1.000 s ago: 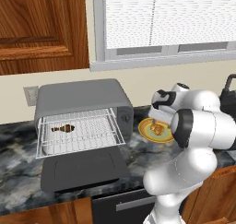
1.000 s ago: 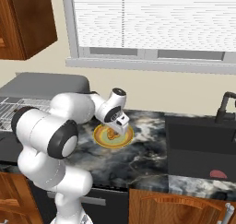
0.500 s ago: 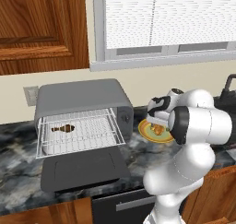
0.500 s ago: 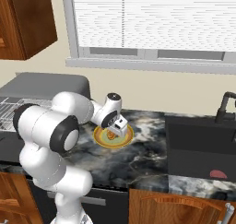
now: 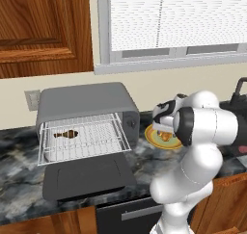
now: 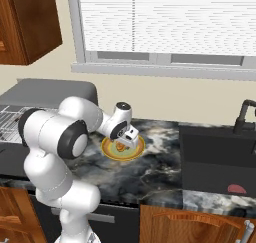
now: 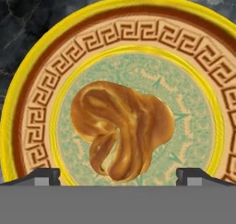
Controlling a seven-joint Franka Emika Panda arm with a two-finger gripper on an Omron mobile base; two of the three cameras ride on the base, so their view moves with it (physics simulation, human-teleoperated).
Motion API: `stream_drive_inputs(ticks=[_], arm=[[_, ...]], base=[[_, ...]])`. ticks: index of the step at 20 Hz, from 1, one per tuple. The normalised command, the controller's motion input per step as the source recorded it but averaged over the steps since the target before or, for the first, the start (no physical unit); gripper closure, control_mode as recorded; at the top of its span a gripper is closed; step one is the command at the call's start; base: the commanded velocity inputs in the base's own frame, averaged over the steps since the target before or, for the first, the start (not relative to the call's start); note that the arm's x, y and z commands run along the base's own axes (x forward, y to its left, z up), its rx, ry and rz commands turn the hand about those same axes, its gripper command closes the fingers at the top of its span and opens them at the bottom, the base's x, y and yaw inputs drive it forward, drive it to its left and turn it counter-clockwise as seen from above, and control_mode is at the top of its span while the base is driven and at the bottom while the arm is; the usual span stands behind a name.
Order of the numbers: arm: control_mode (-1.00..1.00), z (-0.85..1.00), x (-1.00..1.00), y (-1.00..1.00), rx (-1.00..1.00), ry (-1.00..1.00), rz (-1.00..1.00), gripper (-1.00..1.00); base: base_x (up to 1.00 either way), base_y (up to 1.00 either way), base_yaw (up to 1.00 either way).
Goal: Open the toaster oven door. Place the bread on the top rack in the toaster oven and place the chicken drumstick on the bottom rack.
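The toaster oven (image 5: 87, 100) stands on the counter at left with its door (image 5: 89, 177) folded down flat. A white wire rack (image 5: 96, 141) is slid out over the door, and the brown chicken drumstick (image 5: 65, 134) lies beneath it; I cannot tell which rack it is. The golden bread (image 7: 122, 128) sits in the middle of a yellow patterned plate (image 7: 37, 103) to the oven's right. My gripper (image 7: 119, 177) hangs open just above the bread (image 6: 121, 147), one fingertip on each side. From the base views the gripper (image 5: 164, 127) (image 6: 129, 139) is low over the plate (image 5: 154, 137).
A dark sink (image 6: 215, 154) with a black faucet (image 6: 242, 114) lies to the right of the plate (image 6: 107, 149), a red thing (image 6: 236, 188) in its basin. A wooden cabinet (image 5: 43, 31) hangs above the oven. A window sill runs along the back wall.
The hand has come down closer over the plate and the bread, and its jaws have stayed open. The oven, rack and drumstick have not moved.
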Motion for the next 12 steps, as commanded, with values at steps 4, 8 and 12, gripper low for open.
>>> stream_drive_inputs(ticks=[4, 8, 12], arm=[[-1.0, -0.07, 0.06, 0.0, -0.02, 0.0, 0.06, -1.0], [-1.0, -0.09, 0.03, 0.0, -0.01, 0.0, 0.03, -1.0], [-1.0, -0.1, 0.01, 0.0, -0.02, 0.0, 0.0, -1.0]], base=[[0.0, 0.0, 0.0], [0.0, 0.0, 0.0], [0.0, 0.0, 0.0]])
